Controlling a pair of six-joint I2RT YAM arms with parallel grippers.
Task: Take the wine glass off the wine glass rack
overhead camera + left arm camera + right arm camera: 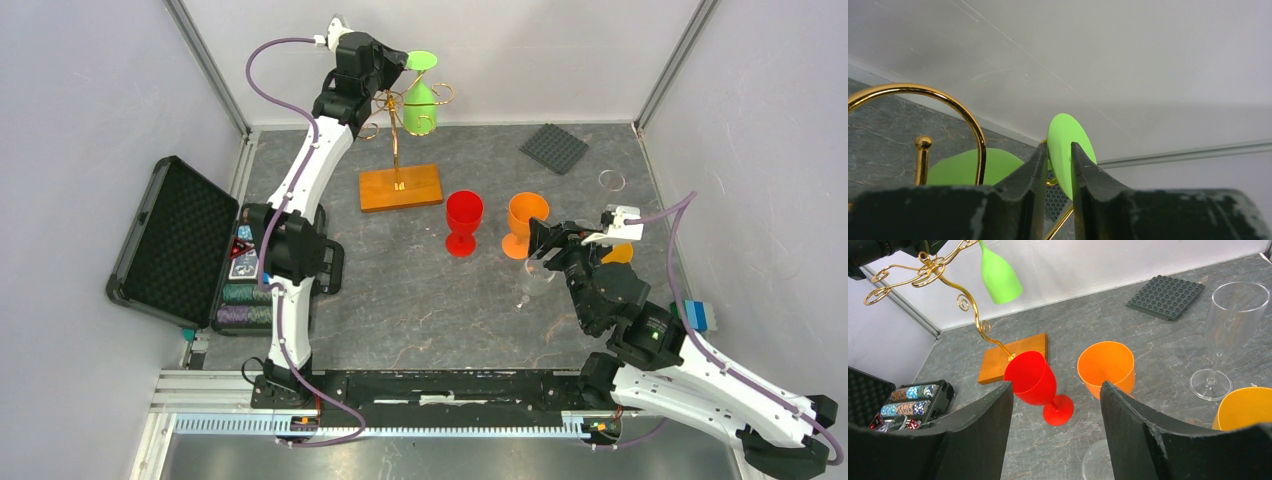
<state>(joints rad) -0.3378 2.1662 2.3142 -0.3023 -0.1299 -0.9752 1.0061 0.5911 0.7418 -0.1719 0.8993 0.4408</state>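
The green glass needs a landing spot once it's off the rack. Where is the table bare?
Bare: the near-centre table in front of the red goblet; also between the wooden rack base and the grey studded plate. Crowded: around the orange goblet, clear glass and right gripper.

A robotics lab test cell: plain pale panel walls (80, 90) on aluminium posts (207, 65) enclose a grey stone-look tabletop (420, 300), with cabled left arm (300, 170) and right arm (700, 385) bolted to a slotted metal rail (400, 425) at the near edge.
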